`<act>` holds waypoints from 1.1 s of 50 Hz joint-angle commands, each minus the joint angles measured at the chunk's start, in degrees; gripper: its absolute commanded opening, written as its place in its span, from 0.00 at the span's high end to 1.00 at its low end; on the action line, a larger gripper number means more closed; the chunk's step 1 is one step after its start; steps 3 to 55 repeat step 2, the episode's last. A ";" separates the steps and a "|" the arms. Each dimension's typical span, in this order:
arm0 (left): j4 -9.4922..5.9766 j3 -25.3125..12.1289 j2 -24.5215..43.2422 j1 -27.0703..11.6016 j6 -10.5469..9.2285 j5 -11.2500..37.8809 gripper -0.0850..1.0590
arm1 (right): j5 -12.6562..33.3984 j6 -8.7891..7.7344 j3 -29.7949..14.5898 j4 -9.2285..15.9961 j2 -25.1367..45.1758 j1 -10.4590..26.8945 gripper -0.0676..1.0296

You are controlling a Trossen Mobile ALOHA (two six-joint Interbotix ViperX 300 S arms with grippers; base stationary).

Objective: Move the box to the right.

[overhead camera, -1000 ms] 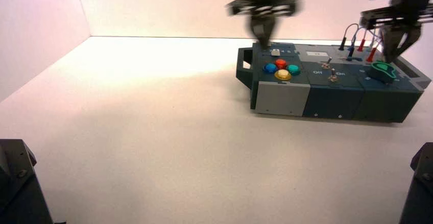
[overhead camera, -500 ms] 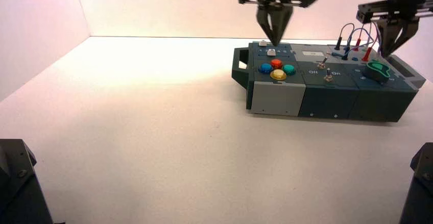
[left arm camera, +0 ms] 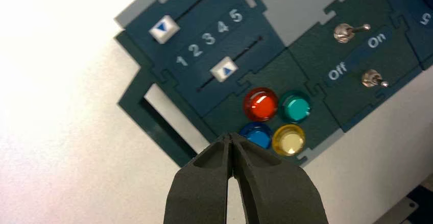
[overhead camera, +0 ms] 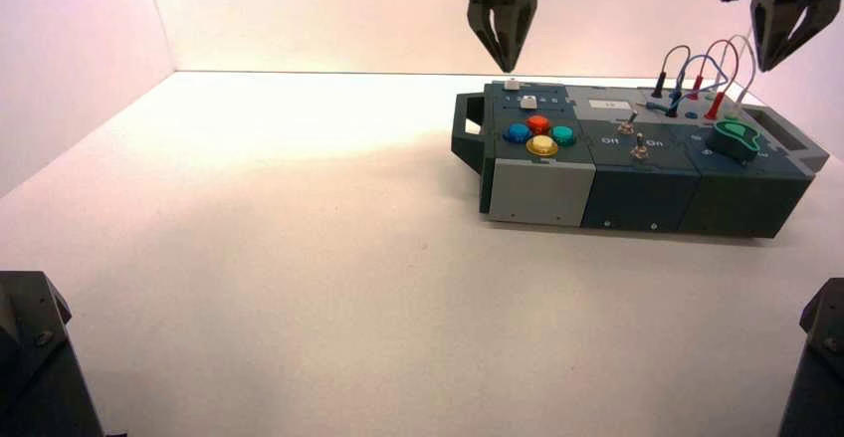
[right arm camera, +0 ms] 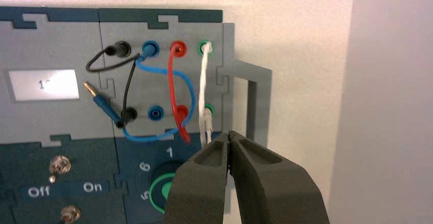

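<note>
smooth pale table (overhead camera: 299,258) | flat box (overhead camera: 637,196), matte interlocking panels, glossy round buttons (overhead camera: 541,145), on table's right | left gripper (overhead camera: 508,67), right gripper (overhead camera: 765,66): fully closed, empty, over box's far side | versus earlier: box slightly left, grippers drawn back

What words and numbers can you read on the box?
"1 2 3 4 5": between the two sliders
"Off" and "On": between the silver switches
"1", "6", "5": around the green knob; others are hidden
White display: starts with "1", the rest too blurred
</note>
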 commanded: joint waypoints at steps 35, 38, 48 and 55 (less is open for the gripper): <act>-0.09 -2.29 -3.08 0.09 0.35 -0.26 0.95 | 0.53 0.26 -1.93 -0.44 -1.93 0.26 0.96; -0.09 -2.29 -3.08 0.09 0.35 -0.26 0.95 | 0.53 0.26 -1.93 -0.44 -1.93 0.26 0.96; -0.09 -2.29 -3.08 0.09 0.35 -0.26 0.95 | 0.53 0.26 -1.93 -0.44 -1.93 0.26 0.96; -0.09 -2.29 -3.08 0.09 0.35 -0.26 0.95 | 0.53 0.26 -1.93 -0.44 -1.93 0.26 0.96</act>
